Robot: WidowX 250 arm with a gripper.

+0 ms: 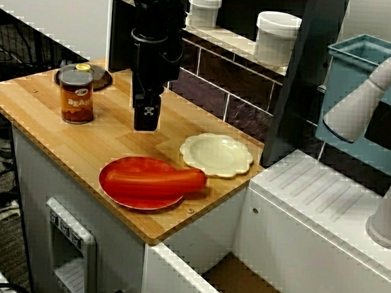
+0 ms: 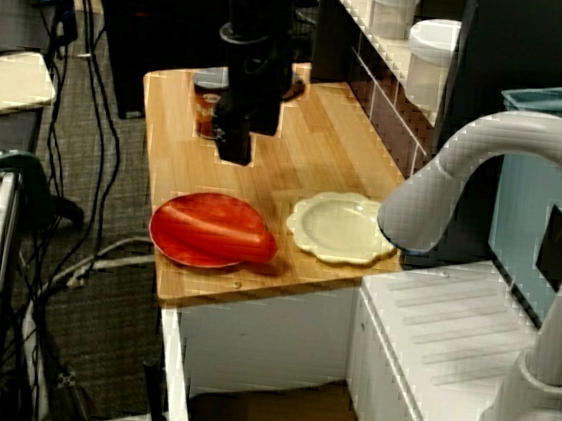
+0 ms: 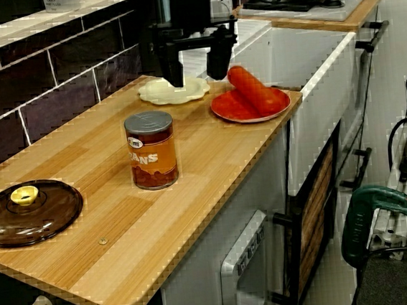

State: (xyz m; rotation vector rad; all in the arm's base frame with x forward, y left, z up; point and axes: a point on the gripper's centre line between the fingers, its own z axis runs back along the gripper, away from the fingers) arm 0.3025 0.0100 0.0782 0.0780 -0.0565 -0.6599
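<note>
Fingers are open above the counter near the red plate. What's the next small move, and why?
Probably shift the gripper sideways toward the long red pepper before lowering. Its fingers stand open and empty over bare wooden counter, between the beans can and the red plate, not yet above the pepper.

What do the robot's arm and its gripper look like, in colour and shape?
The arm is black all over, built of blocky segments with rounded edges. The gripper is also black, with two straight, flat fingers below a boxy body. Small white marks show on a finger.
</note>
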